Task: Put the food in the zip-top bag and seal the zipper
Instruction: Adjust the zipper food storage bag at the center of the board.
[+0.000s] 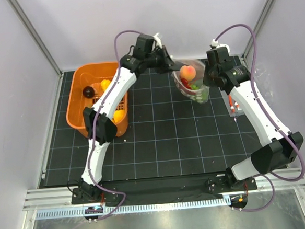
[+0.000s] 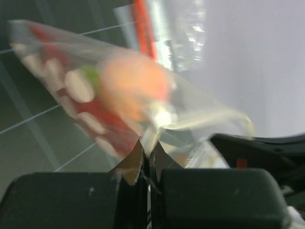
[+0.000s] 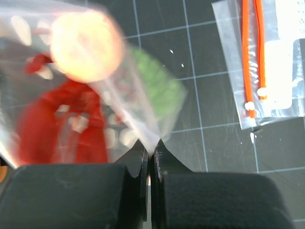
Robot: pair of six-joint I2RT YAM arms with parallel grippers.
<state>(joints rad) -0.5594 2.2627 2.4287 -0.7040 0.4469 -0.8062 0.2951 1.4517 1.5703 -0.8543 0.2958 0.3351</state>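
Top external view shows the zip-top bag [image 1: 195, 88] held up off the black mat [image 1: 159, 140], at the far right side. It hangs between the two arms. The left gripper [image 1: 171, 65] pinches the far left edge of the bag. The right gripper [image 1: 208, 78] pinches the right edge. Both sets of jaws are closed tight on the thin plastic, and the wrist views show no gap at all.

All three toys look to be inside the bag. The round peach fruit [image 1: 187, 71] sits on top, by the mouth. The red lobster [image 3: 62, 124] and the green grapes [image 3: 159, 90] lie under it. The orange basket [image 1: 82, 77] is well apart, on the far left. Some flat packets [image 1: 233, 104] lie just right of the bag.

So I think the filling is done and the job now is to close the zipper. It is too blurry to tell if any of it is shut.

To do it well, pull the mouth edge flat and straight between the two pinches, but gently, as the plastic is floppy. Keep the mouth up so the peach cannot roll out. Then one pinch should hold while the other slides along the strip, pressing all the way to the end.
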